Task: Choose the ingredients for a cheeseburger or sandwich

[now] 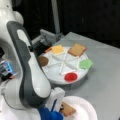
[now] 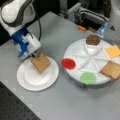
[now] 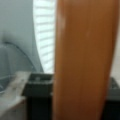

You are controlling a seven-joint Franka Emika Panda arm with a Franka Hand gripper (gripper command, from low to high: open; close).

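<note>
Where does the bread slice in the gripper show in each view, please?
Front view: bread slice at bottom centre, held above the plate, in the gripper.
Front view: slice at left, held above the plate.
Wrist view: slice fills the centre, edge-on.
Shared landmark: the plate.

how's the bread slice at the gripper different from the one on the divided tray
The bread slice at the gripper is over the white plate, pinched at one corner by the gripper; the bread slice on the divided tray lies flat in a compartment, untouched. Both are tan-brown squares.
</note>
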